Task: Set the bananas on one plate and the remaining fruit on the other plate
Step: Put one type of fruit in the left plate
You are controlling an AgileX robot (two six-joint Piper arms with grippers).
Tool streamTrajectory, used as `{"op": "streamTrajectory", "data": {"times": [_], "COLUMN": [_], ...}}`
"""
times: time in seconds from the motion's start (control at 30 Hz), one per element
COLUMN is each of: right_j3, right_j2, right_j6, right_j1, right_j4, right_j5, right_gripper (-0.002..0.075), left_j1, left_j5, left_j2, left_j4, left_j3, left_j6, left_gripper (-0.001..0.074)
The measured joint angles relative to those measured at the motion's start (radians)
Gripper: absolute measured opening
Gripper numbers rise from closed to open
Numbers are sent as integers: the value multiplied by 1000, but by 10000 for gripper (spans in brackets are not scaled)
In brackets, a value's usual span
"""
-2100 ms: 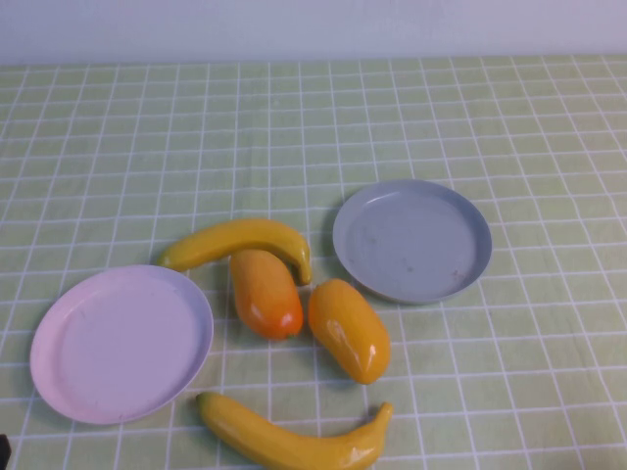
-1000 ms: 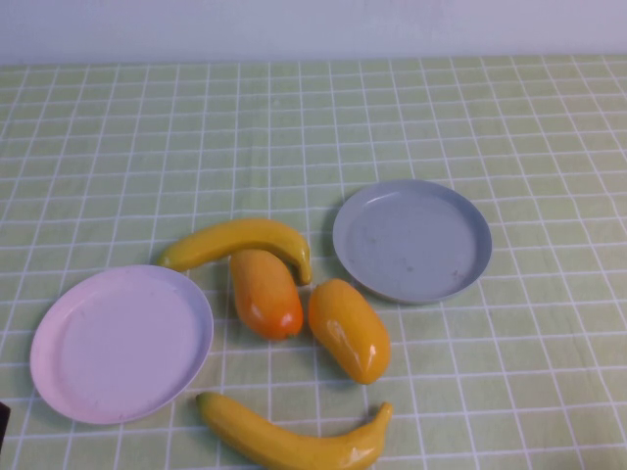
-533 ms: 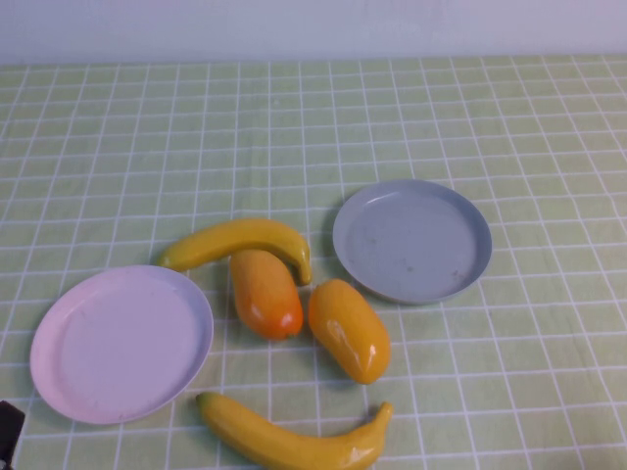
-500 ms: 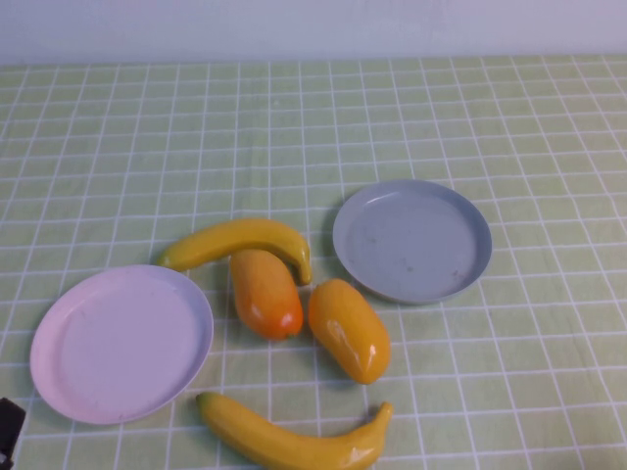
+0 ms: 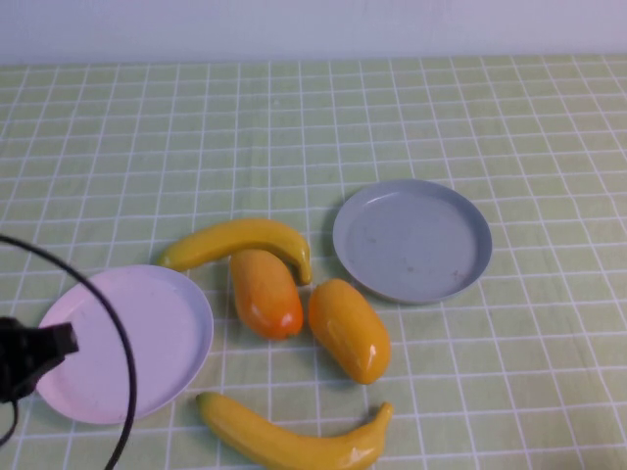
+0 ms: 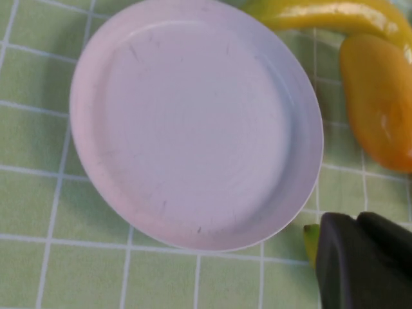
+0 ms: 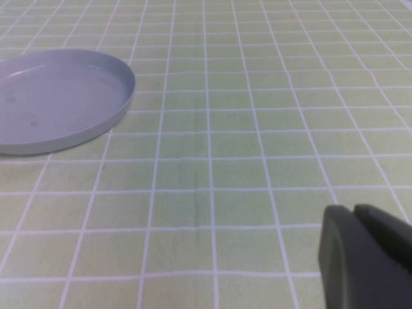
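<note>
Two bananas lie on the cloth: one [image 5: 240, 240] behind the fruits, one [image 5: 289, 441] at the front edge. A deep orange mango [image 5: 265, 294] and a yellow-orange mango [image 5: 348, 328] lie between the plates. The pink plate [image 5: 147, 333] and the grey-blue plate [image 5: 411, 240] hold nothing. My left gripper [image 5: 64, 341] hovers over the pink plate's left edge, shut and empty. In the left wrist view the left gripper [image 6: 354, 219] is beside the pink plate [image 6: 193, 122] and the near banana's green tip [image 6: 311, 241]. My right gripper [image 7: 353, 209] is shut and empty, out of the high view, apart from the grey-blue plate [image 7: 58, 100].
A green checked cloth [image 5: 313, 127] covers the whole table. A black cable [image 5: 113, 313] loops from the left arm across the pink plate. The far banana [image 6: 328, 16] and the deep orange mango [image 6: 380, 96] show past the pink plate in the left wrist view.
My left arm has come up from the bottom left corner and now reaches over the pink plate's left edge, with its cable. The fruits and plates have not moved.
</note>
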Motion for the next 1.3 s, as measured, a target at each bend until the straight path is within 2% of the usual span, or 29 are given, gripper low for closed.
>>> {"op": "streamTrajectory", "data": {"times": [0.17, 0.43, 0.6, 0.8, 1.1, 1.17, 1.23, 1.3], "right_j3": [0, 0, 0, 0, 0, 0, 0, 0], "right_j2": [0, 0, 0, 0, 0, 0, 0, 0], "right_j6": [0, 0, 0, 0, 0, 0, 0, 0], "right_j1": [0, 0, 0, 0, 0, 0, 0, 0], "right_j4": [0, 0, 0, 0, 0, 0, 0, 0], "right_j5": [0, 0, 0, 0, 0, 0, 0, 0], "right_gripper": [-17, -17, -17, -17, -17, -17, -17, -17], "left_j1": [-51, -281, -383, -442, -449, -449, -449, -449], "left_j5": [62, 157, 291, 350, 370, 368, 381, 400], "left_j2": [249, 704, 961, 1090, 1092, 1092, 1092, 1092], "left_j4": [3, 80, 95, 130, 157, 174, 210, 256], "left_j3": [-183, -549, -823, -1012, -1044, -1044, -1044, -1044], "left_j6": [71, 71, 69, 63, 33, 32, 26, 2], "left_gripper": [-2, -2, -2, -2, 5, 34, 108, 235]}}
